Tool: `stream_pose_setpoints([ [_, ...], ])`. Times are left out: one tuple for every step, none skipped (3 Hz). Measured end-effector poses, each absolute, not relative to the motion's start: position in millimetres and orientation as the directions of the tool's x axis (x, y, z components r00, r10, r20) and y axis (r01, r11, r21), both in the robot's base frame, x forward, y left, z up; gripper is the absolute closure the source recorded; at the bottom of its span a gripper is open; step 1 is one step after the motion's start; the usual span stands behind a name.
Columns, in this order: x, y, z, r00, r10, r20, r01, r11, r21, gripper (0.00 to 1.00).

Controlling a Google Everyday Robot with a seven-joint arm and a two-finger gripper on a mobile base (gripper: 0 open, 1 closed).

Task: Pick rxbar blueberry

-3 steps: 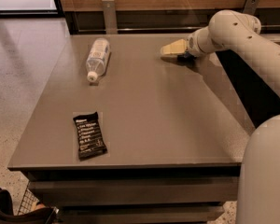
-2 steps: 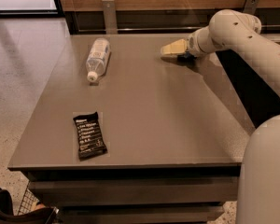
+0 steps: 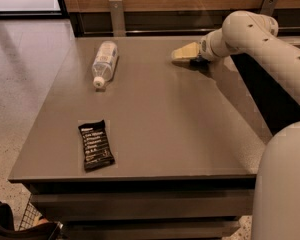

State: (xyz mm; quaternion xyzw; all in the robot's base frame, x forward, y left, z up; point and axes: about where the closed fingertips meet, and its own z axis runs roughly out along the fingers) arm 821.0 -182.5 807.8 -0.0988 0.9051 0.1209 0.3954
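My gripper [image 3: 179, 54] is low over the far right part of the brown table [image 3: 180, 129], at the end of the white arm [image 3: 250, 34] that reaches in from the right. A small dark patch lies on the table just under and behind the gripper; I cannot tell whether it is the rxbar blueberry or shadow. No navy-blue bar shows plainly anywhere. A longer black bar wrapper with white text lines [image 3: 95, 145] lies flat at the table's front left, far from the gripper.
A clear plastic water bottle [image 3: 104, 62] lies on its side at the far left of the table, white cap toward me. A wooden wall with metal brackets runs behind the table. The robot's white body [image 3: 285, 184] fills the lower right.
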Motion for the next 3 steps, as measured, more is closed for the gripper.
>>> stream_pose_setpoints([
  [822,-181,807,-0.668,-0.091,-0.738,-0.274,0.953,0.13,0.0],
  [825,-190,815,-0.662,-0.124,-0.739,-0.267,0.96,0.078,0.0],
  [828,-200,824,-0.656,-0.154,-0.739,-0.257,0.966,0.027,0.0],
])
